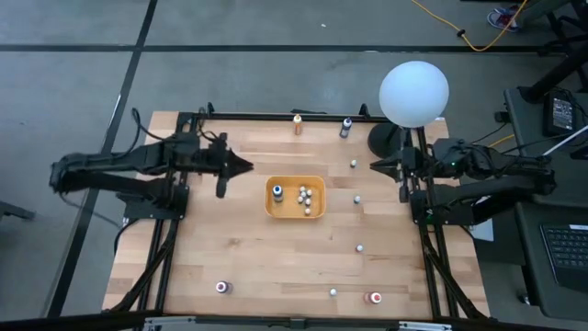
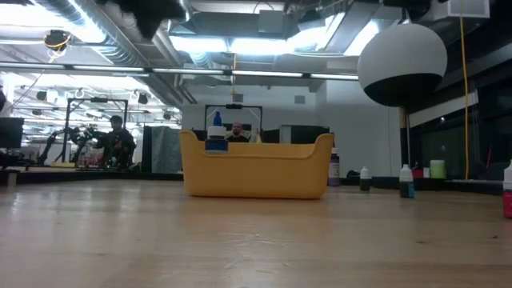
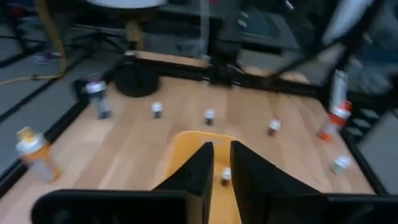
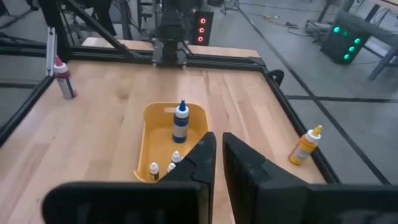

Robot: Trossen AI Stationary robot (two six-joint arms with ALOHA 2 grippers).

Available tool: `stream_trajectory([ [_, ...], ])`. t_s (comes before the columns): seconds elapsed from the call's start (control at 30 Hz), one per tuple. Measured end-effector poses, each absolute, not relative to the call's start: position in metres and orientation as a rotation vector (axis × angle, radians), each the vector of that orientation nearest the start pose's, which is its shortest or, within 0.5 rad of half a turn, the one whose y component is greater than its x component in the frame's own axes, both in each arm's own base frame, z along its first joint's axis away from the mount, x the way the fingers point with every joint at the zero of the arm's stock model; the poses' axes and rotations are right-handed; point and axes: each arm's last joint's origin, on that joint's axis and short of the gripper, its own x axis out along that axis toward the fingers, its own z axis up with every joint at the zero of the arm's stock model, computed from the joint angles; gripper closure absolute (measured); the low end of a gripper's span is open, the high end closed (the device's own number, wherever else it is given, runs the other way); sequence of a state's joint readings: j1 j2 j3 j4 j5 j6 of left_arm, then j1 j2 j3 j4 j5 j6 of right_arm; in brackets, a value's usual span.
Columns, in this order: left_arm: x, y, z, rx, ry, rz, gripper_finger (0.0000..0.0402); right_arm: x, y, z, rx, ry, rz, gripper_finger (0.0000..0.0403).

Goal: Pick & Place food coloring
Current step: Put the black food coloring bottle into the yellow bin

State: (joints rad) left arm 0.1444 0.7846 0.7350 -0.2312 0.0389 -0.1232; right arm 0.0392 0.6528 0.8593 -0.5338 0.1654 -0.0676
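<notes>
Left gripper (image 1: 246, 166) hung above the wooden table (image 1: 230, 248), just left of the orange-yellow rectangular plastic tray (image 1: 295, 213). Its dark fingers (image 3: 196, 169) were nearly together with a narrow gap, nothing between them. Right gripper (image 1: 375, 165) was parked at the table's right side near the big white globe lamp (image 1: 414, 92), fingers pressed together, empty.

Food coloring bottles: a blue-and-white one (image 4: 180, 122) stood upright in the tray with several tiny white-capped ones (image 1: 305, 196) beside it. The rest were scattered on the table: an orange bottle (image 1: 298, 124) and a dark bottle (image 1: 346, 127) at the far edge, small white ones (image 1: 357, 198) right of the tray, a red-capped one (image 1: 374, 298) and another (image 1: 221, 287) near the front edge.
</notes>
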Motion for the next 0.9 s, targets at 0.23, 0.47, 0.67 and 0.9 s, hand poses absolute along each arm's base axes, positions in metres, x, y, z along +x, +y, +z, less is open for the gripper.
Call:
stream_trajectory([
  [0.23, 0.156, 0.053, 0.252, -0.309, 0.141, 0.178, 0.0375, 0.135, -0.001, 0.341, -0.210, 0.344, -0.132, 0.0369],
  [0.47, 0.159, 0.038, 0.224, -0.304, 0.041, 0.204, 0.0398, 0.145, -0.002, 0.341, -0.307, 0.351, -0.180, 0.0369],
  [0.67, 0.142, 0.024, 0.208, -0.317, -0.072, 0.203, 0.0397, 0.154, -0.002, 0.338, -0.390, 0.370, -0.166, 0.0369],
  [0.9, 0.112, 0.019, 0.203, -0.301, -0.198, 0.177, 0.0400, 0.161, -0.004, 0.336, -0.399, 0.392, -0.255, 0.0369],
])
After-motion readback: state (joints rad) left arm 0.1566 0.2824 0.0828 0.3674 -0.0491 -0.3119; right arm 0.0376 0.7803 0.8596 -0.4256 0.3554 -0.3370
